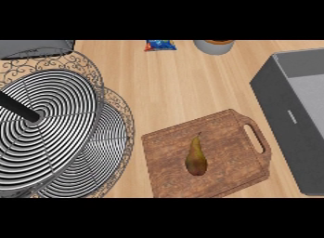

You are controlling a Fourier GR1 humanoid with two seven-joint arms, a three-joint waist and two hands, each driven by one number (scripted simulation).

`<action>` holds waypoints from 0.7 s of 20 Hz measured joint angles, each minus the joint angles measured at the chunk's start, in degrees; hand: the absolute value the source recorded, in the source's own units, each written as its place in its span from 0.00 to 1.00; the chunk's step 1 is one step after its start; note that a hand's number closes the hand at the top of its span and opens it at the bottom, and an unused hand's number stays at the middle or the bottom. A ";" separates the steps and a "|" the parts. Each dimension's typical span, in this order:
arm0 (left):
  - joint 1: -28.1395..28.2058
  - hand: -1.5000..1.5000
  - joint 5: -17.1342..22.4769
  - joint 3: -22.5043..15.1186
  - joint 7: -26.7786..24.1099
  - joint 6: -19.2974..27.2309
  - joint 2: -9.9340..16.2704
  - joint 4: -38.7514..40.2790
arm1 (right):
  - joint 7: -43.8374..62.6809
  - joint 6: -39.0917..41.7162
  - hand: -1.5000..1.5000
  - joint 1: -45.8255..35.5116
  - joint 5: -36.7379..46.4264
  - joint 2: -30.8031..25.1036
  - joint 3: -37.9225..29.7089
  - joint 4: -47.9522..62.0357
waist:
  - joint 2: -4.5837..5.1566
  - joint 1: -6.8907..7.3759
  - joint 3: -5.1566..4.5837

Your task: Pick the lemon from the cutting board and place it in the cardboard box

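Lemon is what the task names, but the thing lying on the cutting board [205,155] looks more like a pear [196,158]: a long, tapering fruit, brownish-green, with a thin pointed stem end aimed away from the robot and a rounder belly toward the near edge. It rests near the middle of the board, apart from the handle slot on the right. The grey box [294,116] stands open just beside the board, to the right on the desk [184,79].

Neither hand shows in the head view, so I cannot tell how open either one is or whether it holds anything.

I judge the fruit light, stiff enough to squeeze gently, with a smooth skin that may slip. It would probably roll if nudged sideways. The wide belly seems the best place to take hold, fingers across its short axis; the narrow tip offers little to grasp.
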 measured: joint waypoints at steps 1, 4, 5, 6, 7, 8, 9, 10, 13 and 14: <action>0.18 0.50 -0.11 -0.27 0.06 0.00 -0.07 -0.27 | -0.17 0.81 1.00 0.56 -1.90 -0.02 -2.41 0.13 | 0.05 0.38 0.00; -0.50 0.50 -0.63 -0.80 0.65 0.47 -0.38 -0.30 | -0.58 3.41 1.00 2.24 -6.73 0.37 -8.89 0.67 | 0.27 1.13 0.01; -0.69 0.50 -0.69 -1.07 1.25 0.62 -0.48 -0.52 | -0.32 4.42 1.00 2.61 -8.25 0.41 -10.91 0.74 | 0.37 1.51 -0.05; -0.92 0.50 -0.86 -1.31 1.35 0.74 -0.68 -0.58 | -0.34 5.67 1.00 2.79 -9.91 0.28 -12.98 1.29 | 0.45 1.83 -0.04; -1.22 0.50 -0.97 -1.57 1.63 0.79 -0.85 -0.59 | -0.42 6.78 1.00 2.73 -11.57 0.23 -15.00 2.15 | 0.54 2.17 -0.04; -1.46 0.50 -1.04 -1.77 1.79 0.97 -1.17 -0.68 | -0.25 7.94 1.00 2.75 -13.07 0.15 -17.01 2.58 | 0.60 2.49 -0.03; -1.67 0.50 -1.13 -1.98 1.96 1.05 -1.39 -0.70 | -0.03 9.41 1.00 2.69 -14.75 -0.16 -18.97 3.13 | 0.66 2.81 -0.01; -1.88 0.50 -1.05 -2.05 2.07 0.89 -1.50 -0.58 | -0.18 10.95 1.00 2.70 -16.28 -0.27 -20.85 3.83 | 0.74 3.13 -0.01; -3.19 0.50 -1.26 -2.83 3.27 0.95 -2.13 -0.48 | 0.63 14.08 1.00 1.31 -19.30 -1.34 -23.91 6.67 | 1.18 4.61 -0.04; -3.47 0.50 -1.47 -2.96 3.13 1.22 -2.47 -0.41 | 0.68 15.35 1.00 0.72 -20.51 -1.86 -25.01 7.87 | 1.24 4.95 0.00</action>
